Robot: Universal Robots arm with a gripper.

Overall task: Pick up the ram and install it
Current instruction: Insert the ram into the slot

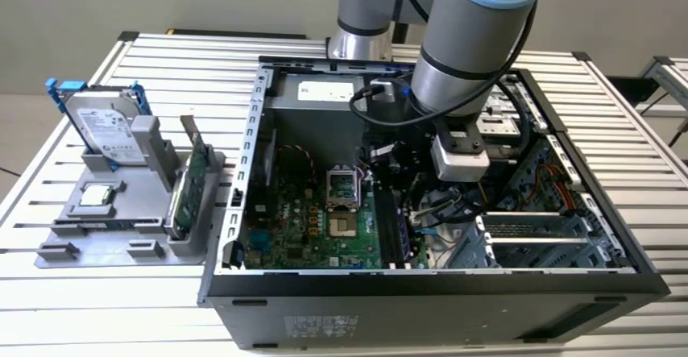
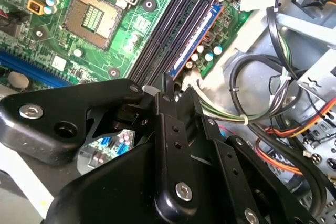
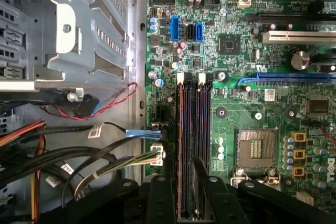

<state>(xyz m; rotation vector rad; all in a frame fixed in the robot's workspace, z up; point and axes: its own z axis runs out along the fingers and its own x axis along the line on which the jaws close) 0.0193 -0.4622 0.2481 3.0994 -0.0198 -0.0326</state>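
Observation:
My gripper (image 1: 421,212) is down inside the open computer case (image 1: 430,288), over the motherboard (image 1: 312,224). In both wrist views its black fingers (image 3: 212,200) are open near the ram (image 3: 197,182), a thin dark stick seen edge-on. The stick lies beyond the fingers in the second wrist view. The ram sits in one of the long black memory slots (image 3: 191,129). The slots (image 2: 178,30) run away from the gripper (image 2: 167,95) across the green board.
A bundle of cables (image 3: 79,156) and the metal drive cage (image 3: 79,30) lie close beside the slots. The processor socket (image 3: 257,148) is on the slots' other side. Outside the case, a grey fixture (image 1: 97,240) holds a hard drive (image 1: 108,127) and a green card (image 1: 185,192).

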